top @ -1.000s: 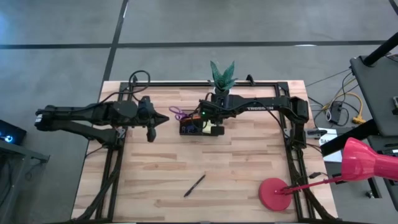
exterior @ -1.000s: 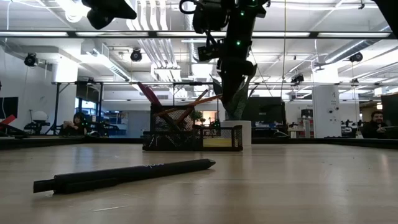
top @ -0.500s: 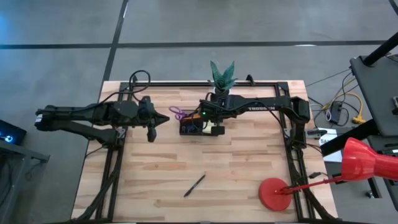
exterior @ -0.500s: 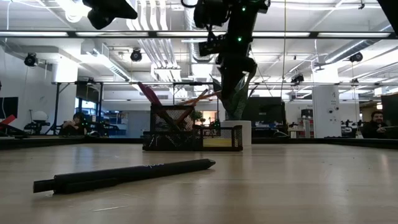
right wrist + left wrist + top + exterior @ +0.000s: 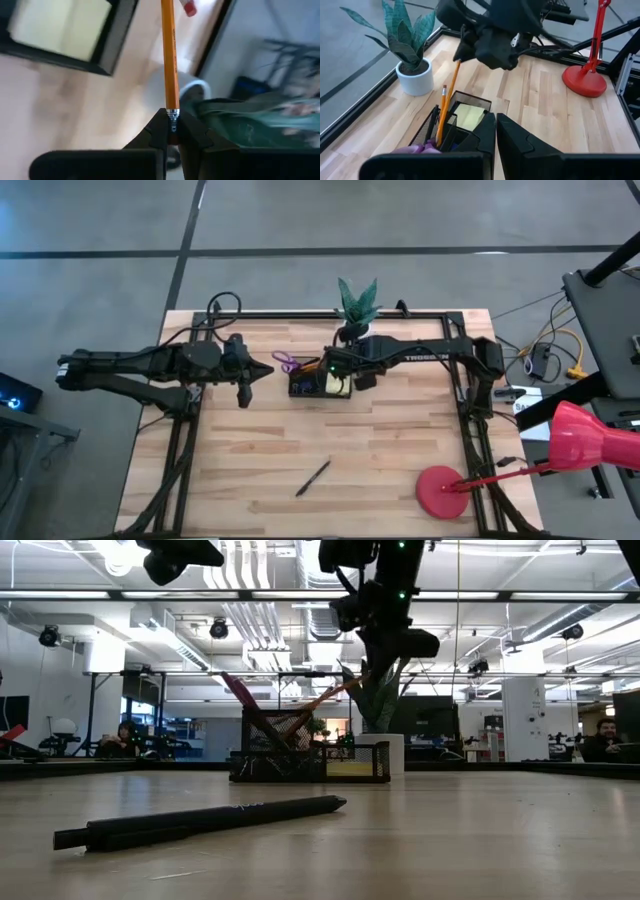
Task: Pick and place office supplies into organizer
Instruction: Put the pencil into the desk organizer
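1. The right claw [image 5: 170, 131] hangs above the organizer [image 5: 318, 383] near the back middle of the tabletop [image 5: 400, 450], and it is clenched on the eraser end of an orange pencil [image 5: 169, 60].
2. Seen from the left wrist, that orange pencil [image 5: 448, 100] slants down from the right claw [image 5: 462, 52], and its lower end is inside one of the organizer's [image 5: 465, 120] tall mesh compartments.
3. A second pencil [image 5: 441, 117] with a pink eraser stands in the same part of the organizer.
4. A yellow sticky-note pad [image 5: 468, 116] lies flat in the organizer's low compartment.
5. Purple scissors [image 5: 285, 363] stick out of the organizer on the side facing the left arm.
6. The left claw [image 5: 244, 395] hovers above the tabletop, near the organizer, with its fingers [image 5: 487, 132] pressed together on nothing.
7. A black pen [image 5: 313, 478] lies flat on the tabletop toward the front, well apart from the organizer.
8. A white pot with a green plant [image 5: 357, 305] stands just behind the organizer.
9. A red lamp base [image 5: 443, 491] sits at the front corner on the right arm's side.
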Robot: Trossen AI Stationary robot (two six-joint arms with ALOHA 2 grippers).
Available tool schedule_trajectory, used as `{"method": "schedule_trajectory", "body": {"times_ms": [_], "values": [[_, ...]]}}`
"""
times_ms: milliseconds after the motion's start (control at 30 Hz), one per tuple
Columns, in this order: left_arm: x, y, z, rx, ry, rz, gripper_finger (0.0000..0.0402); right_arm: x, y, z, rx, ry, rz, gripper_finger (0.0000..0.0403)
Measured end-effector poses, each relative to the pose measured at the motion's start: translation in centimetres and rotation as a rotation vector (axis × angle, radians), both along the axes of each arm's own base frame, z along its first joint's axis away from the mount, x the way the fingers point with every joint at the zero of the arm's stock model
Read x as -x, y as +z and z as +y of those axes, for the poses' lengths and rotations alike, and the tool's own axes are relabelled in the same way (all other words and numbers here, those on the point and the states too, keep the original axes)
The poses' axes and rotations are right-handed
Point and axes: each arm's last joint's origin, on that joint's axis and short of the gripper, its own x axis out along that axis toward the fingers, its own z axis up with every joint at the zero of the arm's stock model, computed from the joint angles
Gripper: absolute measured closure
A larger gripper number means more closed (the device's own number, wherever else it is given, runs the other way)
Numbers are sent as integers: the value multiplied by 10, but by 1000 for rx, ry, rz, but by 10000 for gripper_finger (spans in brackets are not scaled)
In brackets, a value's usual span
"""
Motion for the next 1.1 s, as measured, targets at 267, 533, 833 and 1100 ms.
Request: {"method": "schedule_trajectory", "body": {"times_ms": [267,533,833,1100], "values": [[-1,2,0,1,0,-27,402,-10,13,22,249,239,119,389],[-2,4,0,2,0,-42,402,-16,4,30,280,318,201,386],[-3,3,0,7,1,-36,402,-30,-17,38,296,386,286,377],[-3,3,0,9,3,-36,402,-42,4,46,314,414,222,376]]}}
